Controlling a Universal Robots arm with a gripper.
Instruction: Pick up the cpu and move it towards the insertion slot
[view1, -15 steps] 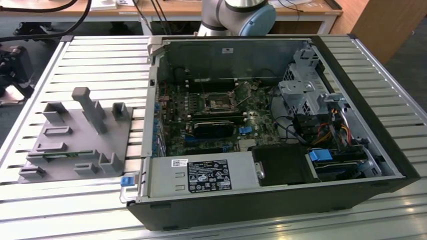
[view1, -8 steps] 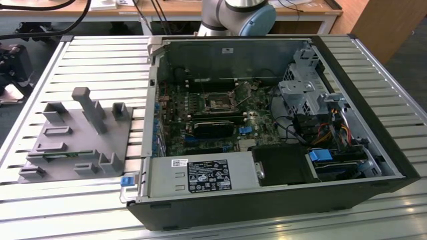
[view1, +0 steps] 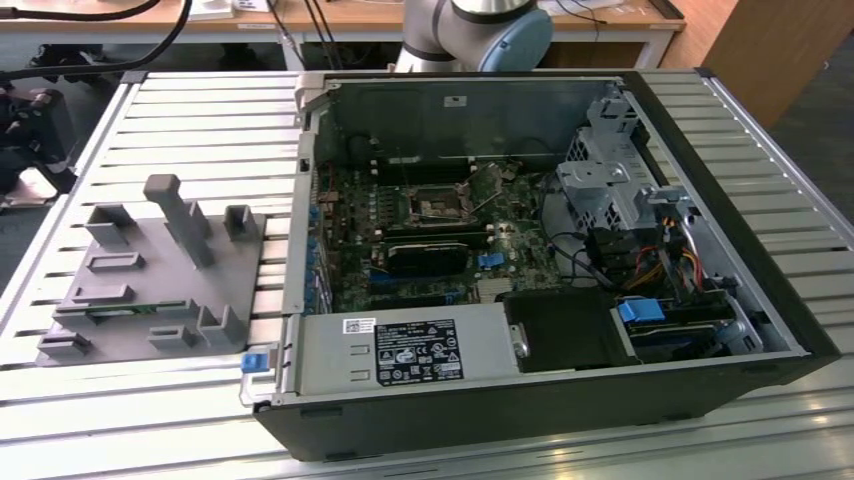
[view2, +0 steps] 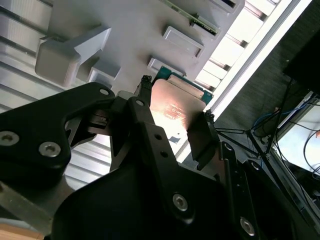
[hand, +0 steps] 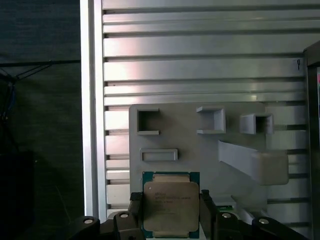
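Beside the open computer case (view1: 534, 420), above the grey holder tray (hand: 190, 150), the gripper (hand: 171, 206) clamps opposite edges of the cpu (hand: 171, 197), a likely light, stiff, fragile chip suited to rim holds, well apart from the insertion slot (view1: 437, 206).

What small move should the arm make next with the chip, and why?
Probably carry it across toward the computer case. The pincer grips the cpu by two opposite edges above the grey holder tray, while the insertion slot lies inside the case, on the exterior view's right of the tray.
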